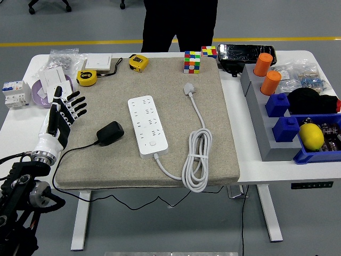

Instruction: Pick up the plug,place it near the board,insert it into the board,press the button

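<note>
Left hand (pixel 64 110) is up over the table's (pixel 21 120) left edge, fingers (pixel 76 104) spread, nothing in it. It's apart from the plug, w/ the mat's (pixel 224 128) left border between them. Behind it, far left: a breaker (pixel 14 94), a bowl w/ white bits on top, a bag (pixel 64 56), yellow tape measure (pixel 86 78), white switch (pixel 99 63).

Plug (pixel 110 133), black, lies flat on the mat just left of the board (pixel 147 125); not touching it. Its thin black cord runs off the mat's left-front side and hangs below the table. Board is white, lying lengthwise, sockets up, button (pixel 152 143) near its front end. Its white cable (pixel 197 160) loops at the mat's right-front, then runs back to a white plug head (pixel 190 89).

At the back: second tape measure (pixel 138 62), two cubes (pixel 192 62), a person in black at the far edge. Right: orange cylinders (pixel 266 73), blue bins (pixel 298 125), a lemon (pixel 311 136). Right arm not visible.
</note>
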